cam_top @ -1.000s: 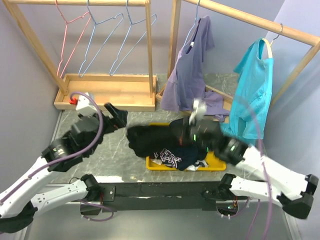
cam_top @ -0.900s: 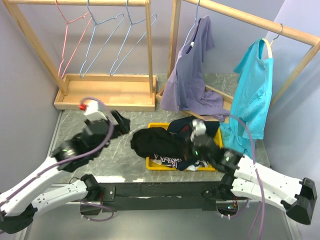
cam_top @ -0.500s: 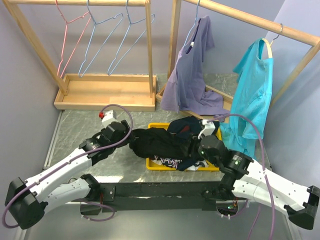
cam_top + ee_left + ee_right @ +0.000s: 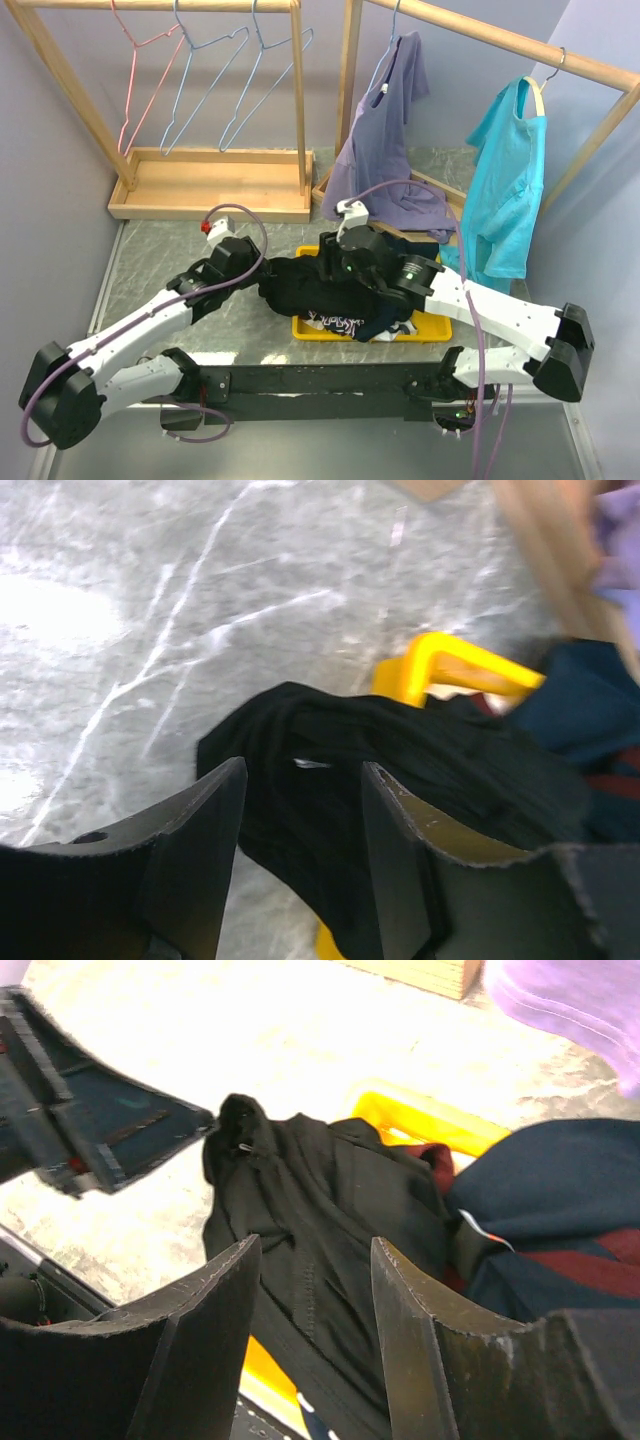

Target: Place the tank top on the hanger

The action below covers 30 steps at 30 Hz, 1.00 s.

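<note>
I see the plain black soft-fabric tank top [image 4: 300, 285] bunched, its long axis left–right, draped over the yellow plastic tray [image 4: 432, 326] rim onto the table; left gripper [image 4: 302, 778] and right gripper [image 4: 315, 1252] both gape over it.

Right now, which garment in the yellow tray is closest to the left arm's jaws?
The plain black tank top, spilling over the tray rim onto the table. The navy garment lies farther back inside the tray.

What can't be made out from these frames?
- tank top straps: lost in bunched folds, all views.
- right gripper: in the top view, its dark fingers merge with the black fabric.
- yellow tray contents: right arm covers them in the top view; the wrist frames crop them.
- left gripper touching fabric or not: the wrist view shows no depth.
</note>
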Available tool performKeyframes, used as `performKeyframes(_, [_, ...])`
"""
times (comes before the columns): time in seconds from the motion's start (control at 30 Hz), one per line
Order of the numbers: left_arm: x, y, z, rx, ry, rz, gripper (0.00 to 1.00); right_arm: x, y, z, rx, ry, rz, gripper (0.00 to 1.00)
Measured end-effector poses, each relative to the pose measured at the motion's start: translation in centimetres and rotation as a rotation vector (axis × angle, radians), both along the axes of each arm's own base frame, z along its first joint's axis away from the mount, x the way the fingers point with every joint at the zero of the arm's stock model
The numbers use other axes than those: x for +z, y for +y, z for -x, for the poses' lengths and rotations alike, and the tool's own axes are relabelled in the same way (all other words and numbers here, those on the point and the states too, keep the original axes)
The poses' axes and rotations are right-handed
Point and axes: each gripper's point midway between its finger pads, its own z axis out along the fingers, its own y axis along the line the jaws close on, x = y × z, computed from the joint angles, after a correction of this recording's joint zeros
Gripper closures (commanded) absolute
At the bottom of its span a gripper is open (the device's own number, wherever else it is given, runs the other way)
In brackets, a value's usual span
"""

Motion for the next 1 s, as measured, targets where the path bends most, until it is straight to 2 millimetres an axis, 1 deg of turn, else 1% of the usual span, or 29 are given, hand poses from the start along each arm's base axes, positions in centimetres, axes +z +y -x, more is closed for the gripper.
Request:
performKeyframes(0.07, [-1.0, 0.2, -0.1, 0.006, 0.026, -0.021, 0.46, 0.0, 0.6, -0.1, 0.012, -0.002, 0.010, 0.43])
performKeyframes(0.17, [-2.0, 0.2, -0.1, 0.006, 0.055, -0.044, 0.48, -0.1, 0.7, -0.2, 0.017, -0.005, 0.020, 0.43])
performKeyframes(0.27, [-3.1, 0.1, -0.2, 0.004, 0.080, -0.062, 0.60, -0.1, 0.6, -0.2, 0.017, -0.007, 0.026, 0.43])
performKeyframes(0.3, [-3.3, 0.0, -0.3, 0.003, 0.083, -0.064, 0.69, -0.1, 0.6, -0.2, 0.016, -0.008, 0.027, 0.43])
performKeyframes(0.37, [-3.5, -0.2, -0.5, -0.003, 0.080, -0.062, 0.82, -0.1, 0.6, -0.2, 0.013, -0.010, 0.027, 0.43])
performKeyframes(0.4, [-3.5, -0.3, -0.5, -0.006, 0.079, -0.059, 0.98, 0.0, 0.5, -0.3, 0.010, -0.012, 0.027, 0.43])
performKeyframes(0.53, [-3.2, -0.8, -0.7, -0.037, 0.066, -0.058, 0.99, 0.5, 0.1, -0.3, -0.003, -0.026, 0.020, 0.43])
performKeyframes(0.6, [-2.4, -1.1, -0.8, -0.059, 0.054, -0.061, 0.99, 1.0, -0.2, -0.3, -0.014, -0.036, 0.013, 0.43])
performKeyframes(0.67, [-0.6, -1.6, -0.9, -0.088, 0.021, -0.049, 0.99, 1.5, -0.6, -0.3, -0.028, -0.046, 0.003, 0.44])
performKeyframes(0.7, [1.0, -2.0, -0.9, -0.109, -0.013, -0.032, 0.99, 1.7, -1.0, -0.4, -0.044, -0.052, -0.003, 0.44])
performKeyframes(0.73, [3.0, -2.5, -0.9, -0.137, -0.055, -0.011, 0.99, 1.9, -1.3, -0.4, -0.058, -0.057, -0.005, 0.44])
performKeyframes(0.83, [9.9, -4.2, -0.5, -0.230, -0.206, 0.077, 0.99, 2.5, -2.4, -0.4, -0.101, -0.075, -0.020, 0.43])
performKeyframes(0.9, [13.6, -5.3, 0.2, -0.298, -0.286, 0.127, 0.99, 3.0, -3.3, -0.3, -0.130, -0.087, -0.039, 0.44])
performKeyframes(0.93, [15.1, -5.9, 0.6, -0.335, -0.321, 0.148, 0.99, 3.3, -3.8, -0.2, -0.145, -0.093, -0.049, 0.44])
performKeyframes(1.0, [16.9, -7.4, 1.7, -0.408, -0.358, 0.171, 0.99, 4.1, -4.6, 0.0, -0.169, -0.107, -0.080, 0.44])
